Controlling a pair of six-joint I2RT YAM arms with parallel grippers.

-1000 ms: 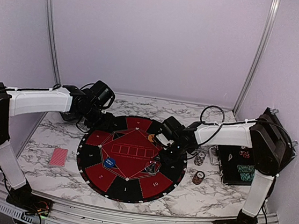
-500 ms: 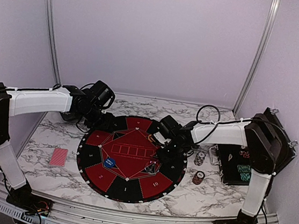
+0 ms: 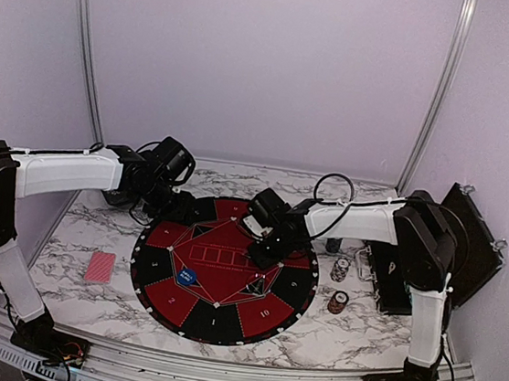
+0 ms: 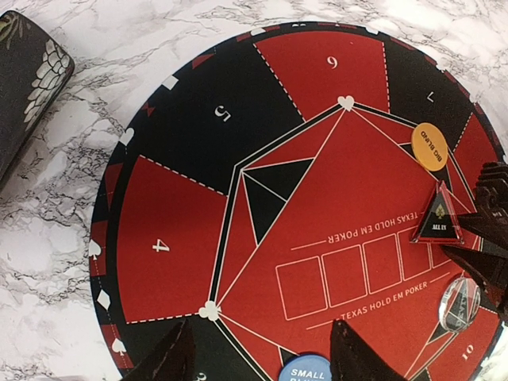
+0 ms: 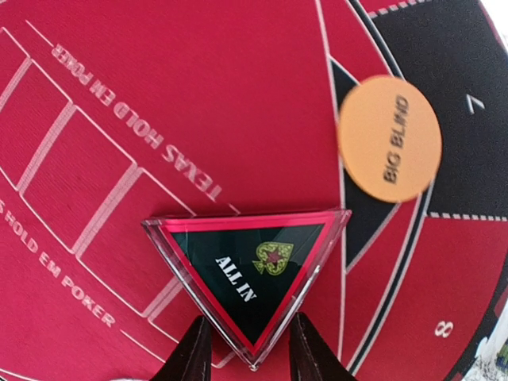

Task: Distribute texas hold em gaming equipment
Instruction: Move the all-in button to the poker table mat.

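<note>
My right gripper is shut on the lower tip of a clear triangular "ALL IN" marker, red-edged and black inside, just above the round mat. The marker hangs tilted in the left wrist view. An orange "BIG BLIND" disc lies flat beside it on the mat. My left gripper is open over the mat's left side, empty, with the blue "SMALL BLIND" marker near its right finger. Red-backed cards lie on the table at the left. Striped chip stacks stand right of the mat.
A black case lies open at the right edge, its lid leaning on the wall. A patterned black box lies beyond the mat's rim. A clear round disc rests on the mat's right part. Both arms reach over the mat.
My right gripper has carried the triangular marker leftward, from the mat's right side toward its upper middle. The left arm has stayed still.
</note>
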